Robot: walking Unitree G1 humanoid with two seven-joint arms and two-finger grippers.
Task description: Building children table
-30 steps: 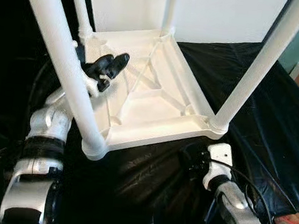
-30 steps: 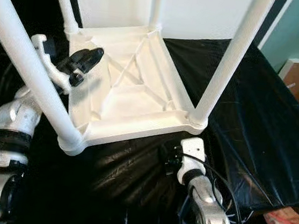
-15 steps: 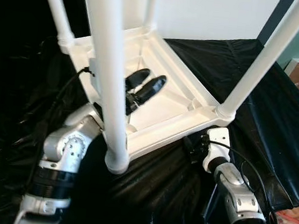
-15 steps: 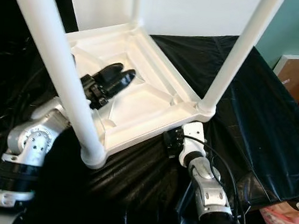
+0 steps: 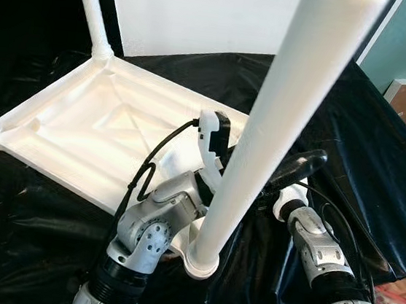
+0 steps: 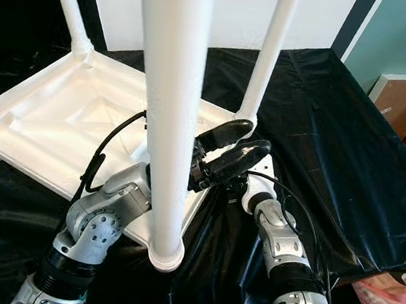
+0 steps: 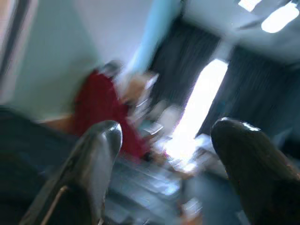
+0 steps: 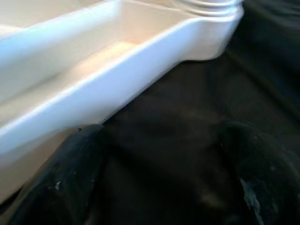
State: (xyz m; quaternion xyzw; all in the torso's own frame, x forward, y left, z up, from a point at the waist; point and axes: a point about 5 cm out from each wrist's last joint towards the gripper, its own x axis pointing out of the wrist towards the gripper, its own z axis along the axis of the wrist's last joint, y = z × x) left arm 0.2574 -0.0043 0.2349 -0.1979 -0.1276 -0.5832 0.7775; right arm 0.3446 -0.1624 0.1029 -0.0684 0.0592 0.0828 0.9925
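The upside-down white table [image 5: 88, 128] looks light, stiff and smooth, so grab a leg [image 6: 170, 119]; both claws, left [image 6: 225, 149] and right [image 8: 154, 154], are open, holding nothing.

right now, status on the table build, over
Left gripper open, raised beside the nearest leg. Right gripper open, low at the upturned white tabletop rim on the black sheet. Legs stand upright.
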